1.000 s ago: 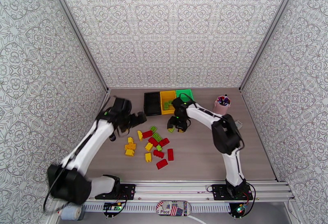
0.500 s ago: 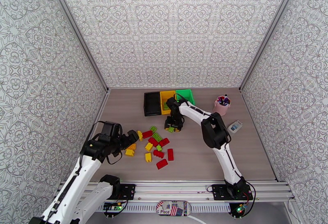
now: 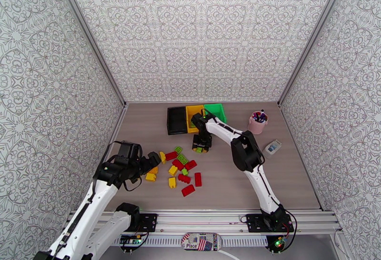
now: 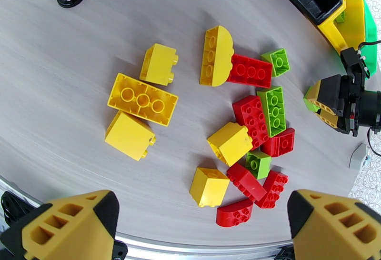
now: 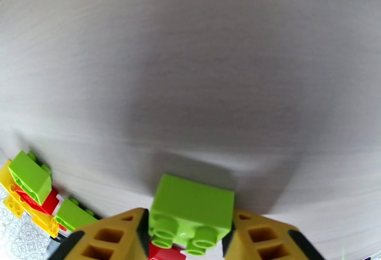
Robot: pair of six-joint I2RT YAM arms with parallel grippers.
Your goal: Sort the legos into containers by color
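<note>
1. Right gripper point(image 5: 190, 230) is clamped on a light green brick point(image 5: 193, 204), with one yellow finger against each side. It sits close to the table point(image 3: 228, 180), just near of the yellow bin point(image 3: 194, 112).
2. Left gripper point(image 4: 200, 215) hangs with its jaws wide apart over the loose legos point(image 3: 178, 168), holding nothing.
3. I judge the step in hand to be the pick-up of one green piece. Next I would lift clear, carry it far and slightly left to the yellow bin, and release above its opening.
4. Bricks are hard, glossy moulded plastic, boxy with round studs. One yellow piece point(image 4: 216, 56) has a curved top.
5. Bins are rigid and open-topped, with the black bin point(image 3: 177, 120) leftmost. The tabletop is matte and wood-grained.
</note>
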